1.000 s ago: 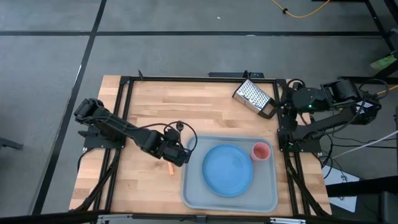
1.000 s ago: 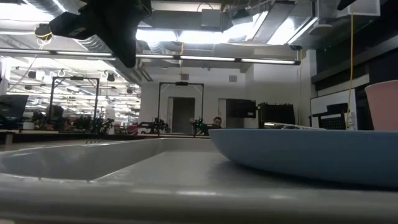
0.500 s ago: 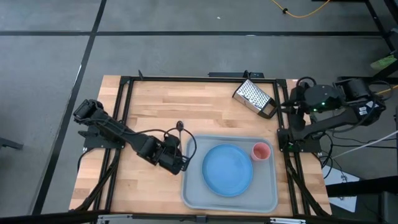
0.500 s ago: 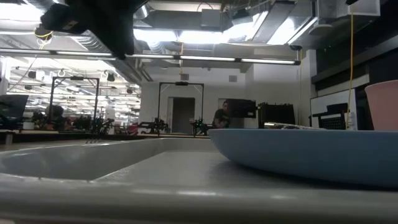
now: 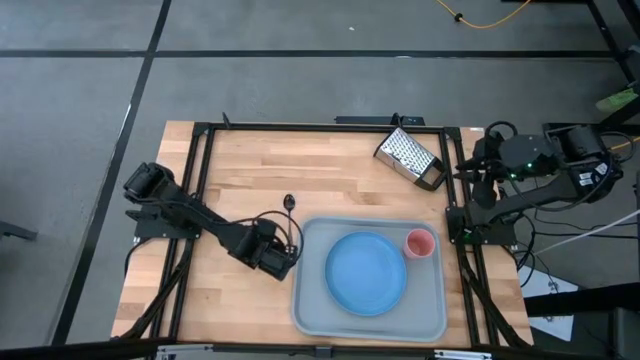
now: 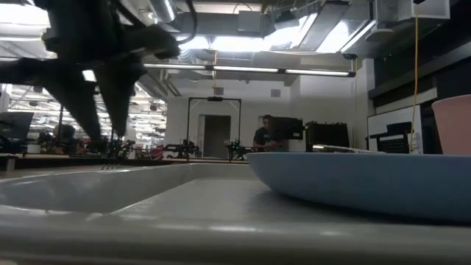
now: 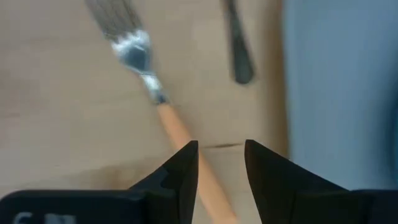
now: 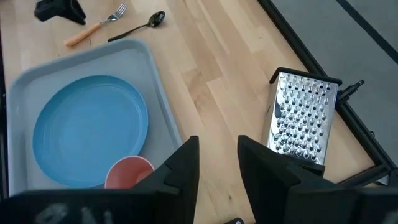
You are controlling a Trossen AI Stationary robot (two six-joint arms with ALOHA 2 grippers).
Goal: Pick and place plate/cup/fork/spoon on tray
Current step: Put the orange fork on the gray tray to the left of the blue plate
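Note:
The fork (image 7: 163,112), silver tines and orange handle, lies flat on the wood left of the tray (image 5: 310,300). My left gripper (image 7: 221,146) is open and points down over the handle, one finger on each side. It covers the fork in the high view (image 5: 277,264). The dark spoon (image 5: 287,210) lies on the table just beyond, beside the tray's far left corner. The light-blue plate (image 5: 366,272) and the pink cup (image 5: 419,243) rest in the tray. My right gripper (image 8: 216,140) is open and holds nothing, raised by the table's right edge (image 5: 480,168). My left gripper stands over the fork's orange handle (image 7: 186,140) from above, fingers pointing down and one on each side of it. The handle runs close along one finger (image 7: 185,167). I cannot tell whether that finger touches it. The fork lies flat on the table.
A metal box grater (image 5: 408,157) lies on its side at the far right of the table. The spoon's handle end (image 7: 241,68) is close to the fork, next to the tray's left rim (image 7: 292,93). Bare wood stretches across the far left.
My left gripper has moved toward the table's near left, away from the tray's corner. It has come down over the fork and opened. My right arm has drawn back a little toward the right edge. The fork, spoon, plate and cup have stayed put.

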